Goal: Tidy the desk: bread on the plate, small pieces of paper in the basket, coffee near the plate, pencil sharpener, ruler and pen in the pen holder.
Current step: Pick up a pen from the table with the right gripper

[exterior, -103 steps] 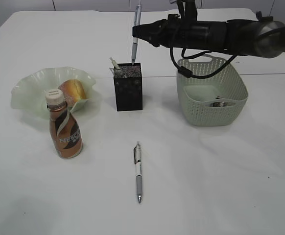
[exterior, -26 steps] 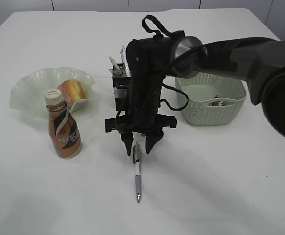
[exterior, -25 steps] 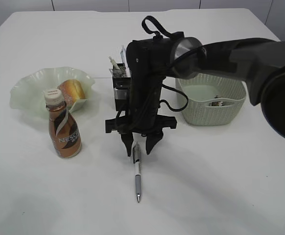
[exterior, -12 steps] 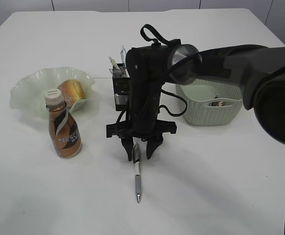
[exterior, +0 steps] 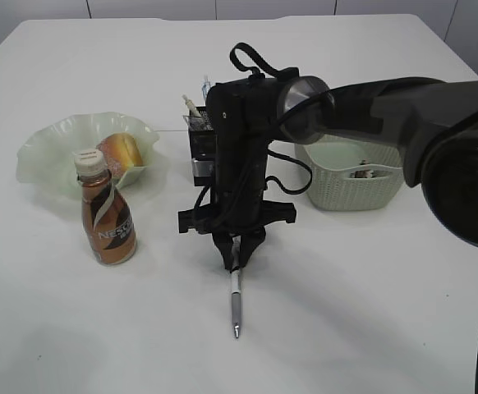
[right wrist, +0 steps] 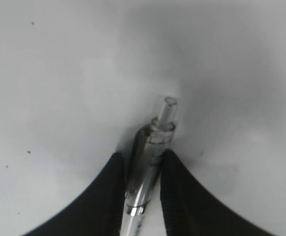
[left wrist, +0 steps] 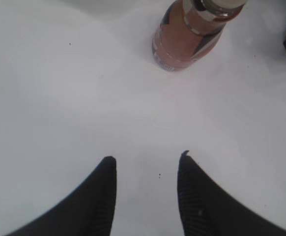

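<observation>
1. Pen point(exterior: 235, 300): white and silver barrel, grey grip, tip toward the near table edge. Its clicker end sits between the fingers of the right gripper point(exterior: 236, 261). In the right wrist view the two dark fingers point(right wrist: 111, 184) are closing around the chrome upper barrel of the pen point(right wrist: 150, 152) from both sides; the clear clicker stands out beyond them. Not yet clamped on the pen, which lies on or just at the table surface; contact with the table cannot be told.
2. Left gripper point(left wrist: 145, 169): fingers spread apart with bare table between them, holding nothing. In the exterior view only a dark sliver shows at the far left edge.
3. Coffee bottle point(exterior: 107, 208): brown with a cream cap, standing upright just in front of the plate. Label reads "NESCAFÉ" in part; smaller print illegible. Also seen at the top of the left wrist view point(left wrist: 194, 27).
4. Plate point(exterior: 46, 152): pale green, wavy rim, left of centre.
5. Bread point(exterior: 122, 151): a golden roll resting on the plate, behind the bottle.
6. Pen holder point(exterior: 198, 152): black mesh box behind the right arm, largely hidden by it; some items stick up out of it, too obscured to name.
7. Basket point(exterior: 354, 182): pale green, perforated wall, right of the holder; something small lies inside, too small to identify.
8. Table point(exterior: 370, 304): white surface.
</observation>
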